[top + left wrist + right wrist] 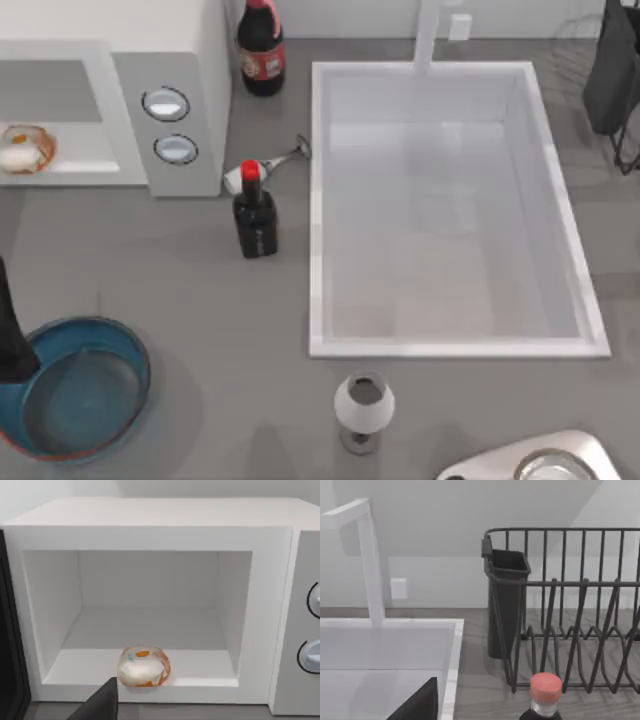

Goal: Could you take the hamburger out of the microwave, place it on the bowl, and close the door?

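**Hamburger waits at the cavity's front lip**

Grey surface runs under everything. Nearest the left gripper (102,702), of which one dark finger shows so I cannot tell how its jaws stand, sits the hamburger (143,666), just ahead at the front edge of the microwave (150,540) floor. It looks light, soft and squashable; a gentle pinch across its rounded sides seems wisest. Behind the arm lies the bowl (120,345). Farther off, the right arm idles by the dish rack (570,605).

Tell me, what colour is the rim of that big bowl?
The bowl has a thin reddish-orange rim around a teal-blue inside, clearest in the top view.
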{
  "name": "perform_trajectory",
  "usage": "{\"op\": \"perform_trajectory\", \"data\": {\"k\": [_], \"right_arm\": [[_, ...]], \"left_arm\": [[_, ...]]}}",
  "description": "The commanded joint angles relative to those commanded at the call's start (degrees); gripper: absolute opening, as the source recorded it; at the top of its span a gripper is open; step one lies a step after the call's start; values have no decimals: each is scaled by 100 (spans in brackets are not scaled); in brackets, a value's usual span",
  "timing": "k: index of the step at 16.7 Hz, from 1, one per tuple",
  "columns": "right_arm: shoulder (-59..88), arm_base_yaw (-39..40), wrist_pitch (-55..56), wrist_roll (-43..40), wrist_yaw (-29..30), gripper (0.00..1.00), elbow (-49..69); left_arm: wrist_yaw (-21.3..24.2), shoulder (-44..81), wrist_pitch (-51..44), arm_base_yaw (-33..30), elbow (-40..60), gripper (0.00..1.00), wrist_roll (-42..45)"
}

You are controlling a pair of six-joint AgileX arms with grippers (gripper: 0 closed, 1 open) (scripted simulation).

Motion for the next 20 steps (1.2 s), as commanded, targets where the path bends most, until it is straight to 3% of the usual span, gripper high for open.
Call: {"op": "perform_trajectory", "data": {"k": [20], "right_arm": [[0, 0, 0, 0, 0, 100, 0]], "left_arm": [[0, 0, 0, 0, 0, 100, 0]]}}
